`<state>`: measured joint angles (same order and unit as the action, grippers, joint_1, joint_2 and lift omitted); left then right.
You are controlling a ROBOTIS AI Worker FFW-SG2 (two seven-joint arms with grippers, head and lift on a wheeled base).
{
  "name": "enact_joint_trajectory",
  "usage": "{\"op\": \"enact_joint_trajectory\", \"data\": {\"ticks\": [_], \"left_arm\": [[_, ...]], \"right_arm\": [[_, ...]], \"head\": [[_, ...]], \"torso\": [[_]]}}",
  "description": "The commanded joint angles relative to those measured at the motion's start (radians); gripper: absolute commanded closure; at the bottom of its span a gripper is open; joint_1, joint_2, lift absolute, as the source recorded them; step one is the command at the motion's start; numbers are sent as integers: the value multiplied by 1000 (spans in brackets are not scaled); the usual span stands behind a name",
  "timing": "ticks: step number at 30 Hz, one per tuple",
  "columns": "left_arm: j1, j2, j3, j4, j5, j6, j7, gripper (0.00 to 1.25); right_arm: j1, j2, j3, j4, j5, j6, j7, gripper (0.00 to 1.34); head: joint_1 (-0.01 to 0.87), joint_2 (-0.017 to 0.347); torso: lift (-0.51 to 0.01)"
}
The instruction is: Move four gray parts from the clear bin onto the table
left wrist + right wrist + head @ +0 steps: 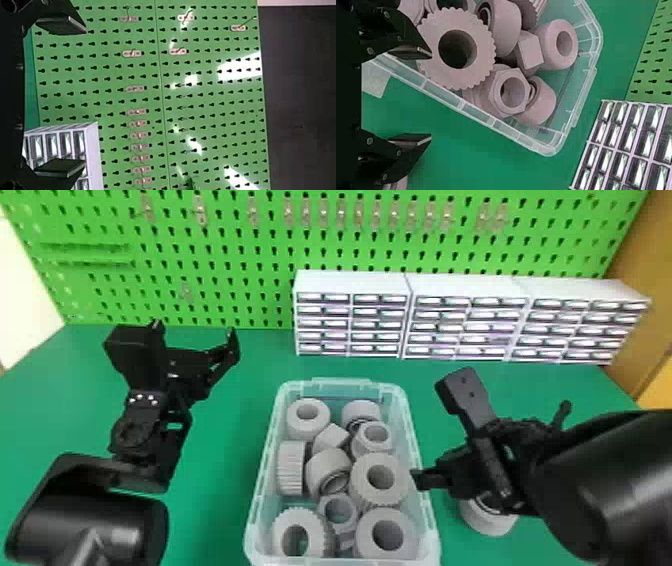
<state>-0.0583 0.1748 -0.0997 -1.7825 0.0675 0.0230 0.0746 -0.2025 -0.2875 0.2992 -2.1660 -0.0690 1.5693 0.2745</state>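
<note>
Just right of the clear bin (430, 535), a gray part (487, 520) sits on the table (215, 510), apparently the first of your four; three likely remain. Your right gripper (427, 96), wide and empty, hangs by the bin's right wall; more gray parts (381, 480) crowd inside. Beyond its left wall, your left gripper (84, 96) gapes, empty.

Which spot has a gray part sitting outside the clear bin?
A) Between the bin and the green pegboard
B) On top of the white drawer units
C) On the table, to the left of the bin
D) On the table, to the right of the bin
D: a gray part sits on the green table to the right of the clear bin, partly hidden by the right arm.
</note>
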Motion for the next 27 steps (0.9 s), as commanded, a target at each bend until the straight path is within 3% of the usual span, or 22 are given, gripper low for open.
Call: {"op": "enact_joint_trajectory", "data": {"ticks": [1, 8, 17, 27], "left_arm": [[0, 0, -2, 0, 0, 0, -1, 108], [0, 0, -2, 0, 2, 0, 1, 108], [-6, 0, -8, 0, 3, 0, 1, 108], [-6, 0, -9, 2, 3, 2, 1, 108]], "right_arm": [[0, 1, 0, 0, 0, 3, 0, 522], [-11, 7, 4, -2, 3, 3, 0, 521], [-60, 33, 49, 29, 29, 3, 0, 521], [-123, 51, 89, 115, -37, 3, 0, 521]], "head": [[678, 34], [678, 34], [678, 34], [678, 34]], "torso": [[-50], [-50], [-50], [-50]]}}
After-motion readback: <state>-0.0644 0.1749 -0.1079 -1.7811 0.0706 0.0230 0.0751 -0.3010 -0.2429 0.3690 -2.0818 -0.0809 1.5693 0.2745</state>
